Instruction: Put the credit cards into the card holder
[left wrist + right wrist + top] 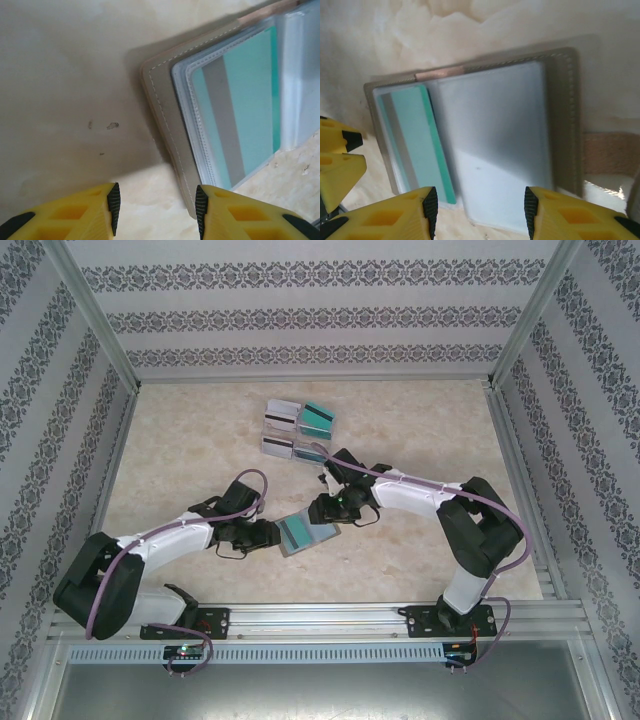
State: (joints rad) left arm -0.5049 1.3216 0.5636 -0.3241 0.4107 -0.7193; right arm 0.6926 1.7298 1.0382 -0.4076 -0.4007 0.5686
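No lettering, number, brand mark or sign can be read anywhere. The teal card [250,100] tucked in the card holder [160,115] presents a plain face crossed by a grey stripe. The cards [318,418] in the clear tray [298,432] are too small to make out any print.
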